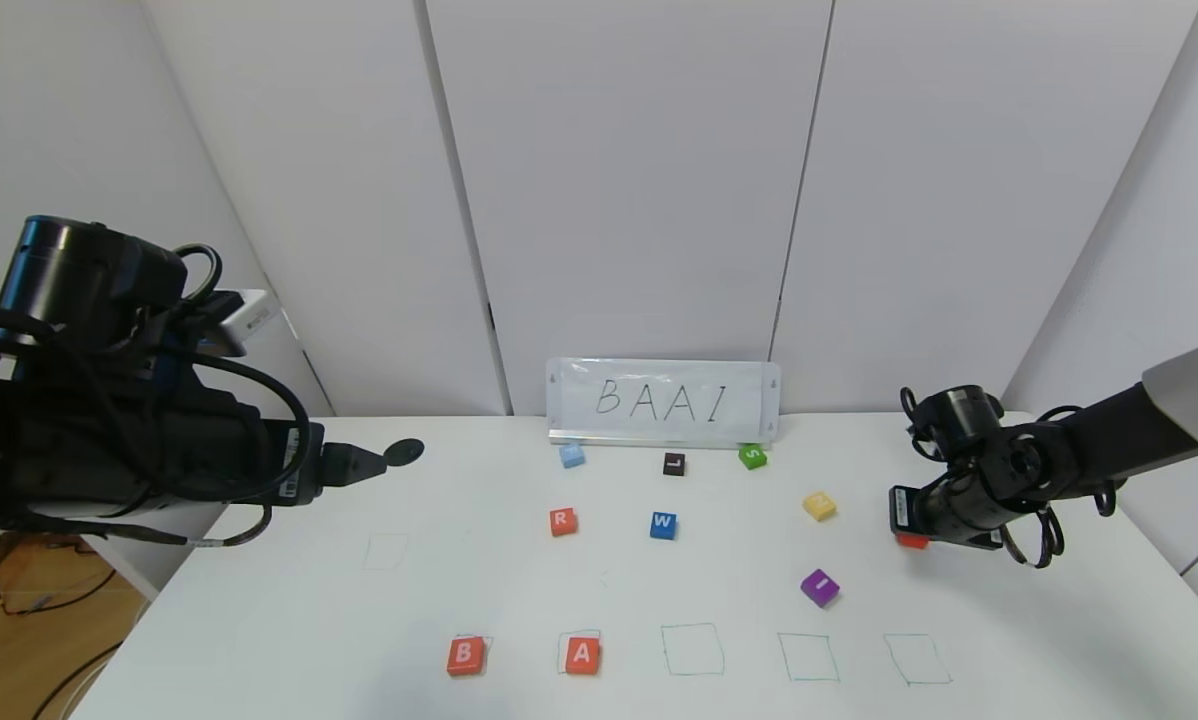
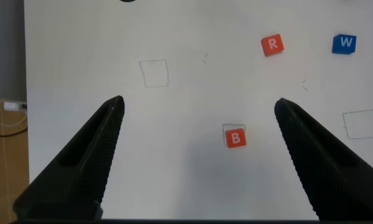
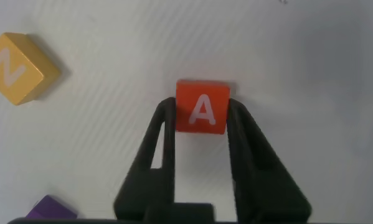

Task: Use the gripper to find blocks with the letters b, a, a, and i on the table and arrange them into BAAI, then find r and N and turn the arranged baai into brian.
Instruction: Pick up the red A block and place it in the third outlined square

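Nearest on the white surface sit an orange-red flat cube marked B and, just right of it, an orange-red cube marked A, each on a drawn square; three outlined squares right of that A are bare. Beyond it lie the purple I cube, orange-red R cube, blue W cube and yellow N cube. Far right of that A, the right claw pinches the second orange-red A cube. Likely next: lift and carry it to the third square. The left claw hangs spread. A card at the back reads BAAI
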### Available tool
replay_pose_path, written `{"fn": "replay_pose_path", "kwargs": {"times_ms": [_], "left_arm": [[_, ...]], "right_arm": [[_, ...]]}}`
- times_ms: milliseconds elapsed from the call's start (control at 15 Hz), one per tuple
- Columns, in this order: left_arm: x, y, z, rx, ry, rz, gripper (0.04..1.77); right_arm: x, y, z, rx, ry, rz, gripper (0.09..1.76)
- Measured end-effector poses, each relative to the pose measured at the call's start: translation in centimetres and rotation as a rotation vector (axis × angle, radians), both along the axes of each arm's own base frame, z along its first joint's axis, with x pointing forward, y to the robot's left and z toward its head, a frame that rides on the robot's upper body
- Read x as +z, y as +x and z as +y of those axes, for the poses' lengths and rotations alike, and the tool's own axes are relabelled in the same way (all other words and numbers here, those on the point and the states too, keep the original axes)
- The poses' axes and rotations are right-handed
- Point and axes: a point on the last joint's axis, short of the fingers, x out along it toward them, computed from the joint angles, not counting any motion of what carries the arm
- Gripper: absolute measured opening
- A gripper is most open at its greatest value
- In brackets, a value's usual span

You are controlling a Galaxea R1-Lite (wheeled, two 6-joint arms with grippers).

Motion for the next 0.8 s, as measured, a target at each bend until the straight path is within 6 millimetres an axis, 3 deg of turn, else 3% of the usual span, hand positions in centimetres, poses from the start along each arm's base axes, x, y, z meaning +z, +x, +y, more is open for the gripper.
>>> {"fn": "replay_pose_path", "kwargs": {"times_ms": [467, 800], "left_arm": [[0.0, 0.0, 0.0, 0.001, 0.001, -0.002, 1.72], [0.0, 0.0, 0.0, 0.001, 0.001, -0.002, 1.72]], "right_arm": [[0.1, -0.2, 0.0, 0.001, -0.003, 0.001, 0.53], [1.4, -1.3, 0.8, 0.018, -0.002, -0.008, 0.53]]}}
